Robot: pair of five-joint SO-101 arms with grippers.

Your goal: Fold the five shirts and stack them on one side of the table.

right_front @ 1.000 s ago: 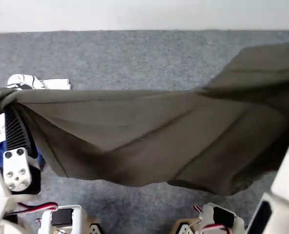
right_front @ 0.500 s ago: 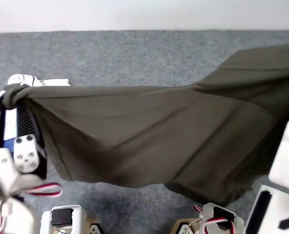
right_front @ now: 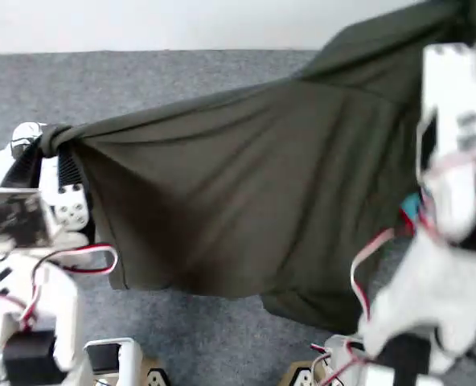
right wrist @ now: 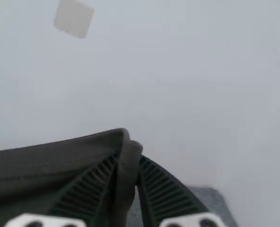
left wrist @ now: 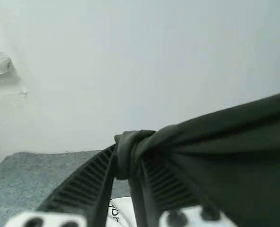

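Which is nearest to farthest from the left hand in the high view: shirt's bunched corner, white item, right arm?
1. Bunched corner of the shirt, clamped in the left hand.
2. White item, just beside it, table's left.
3. Right arm, far right side.

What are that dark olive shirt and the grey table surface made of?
The dark olive shirt looks like soft matte knit fabric, likely cotton: it drapes and creases. The grey table surface seems felt-like carpet, speckled and fuzzy.

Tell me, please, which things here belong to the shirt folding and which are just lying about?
Job: olive shirt; left gripper and right gripper, both shut on it.
Lying about: grey table cover; white wall; small wall plate.
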